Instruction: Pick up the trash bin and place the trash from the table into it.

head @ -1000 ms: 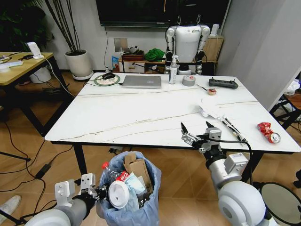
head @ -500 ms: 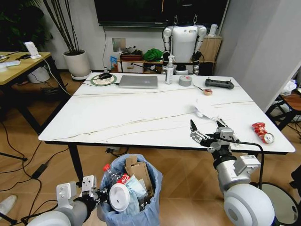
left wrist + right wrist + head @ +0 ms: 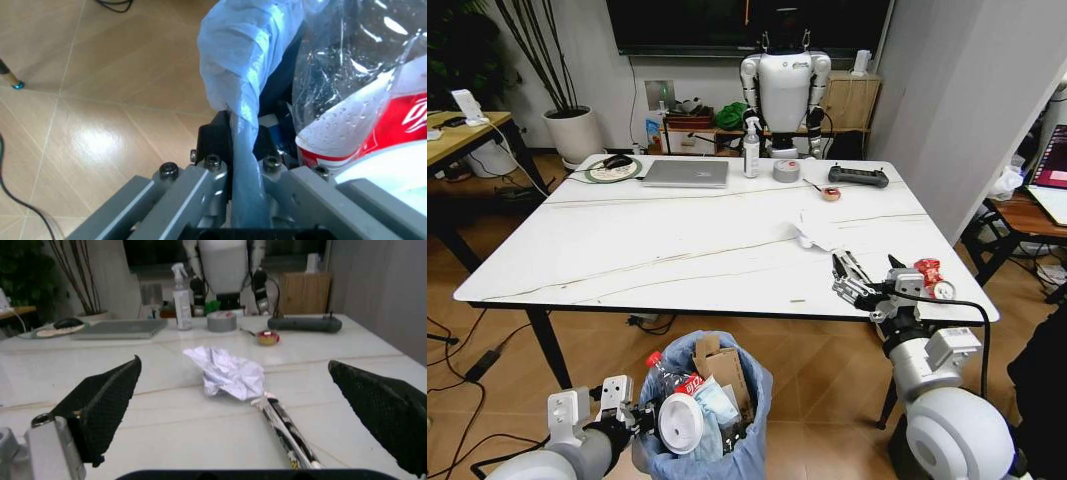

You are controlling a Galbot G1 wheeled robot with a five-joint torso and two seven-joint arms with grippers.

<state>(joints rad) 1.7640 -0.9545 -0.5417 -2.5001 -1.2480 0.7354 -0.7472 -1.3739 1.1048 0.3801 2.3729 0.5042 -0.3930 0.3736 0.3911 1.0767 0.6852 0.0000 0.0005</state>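
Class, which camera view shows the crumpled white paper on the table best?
The right wrist view: the crumpled white paper lies close and central, framed by the open right gripper. The head view shows it smaller, beyond that gripper.

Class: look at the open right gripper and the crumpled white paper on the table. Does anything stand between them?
A thin wrapper does. The right gripper, fingers spread, faces the crumpled paper across the table; the wrapper lies just in front of the paper.

Head cam high, looking down over the table (image 3: pixel 677 240); wrist cams close.
Right wrist faces across tabletop, sharing crumpled paper (image 3: pixel 227 372); left wrist hugs bin rim (image 3: pixel 233 95).
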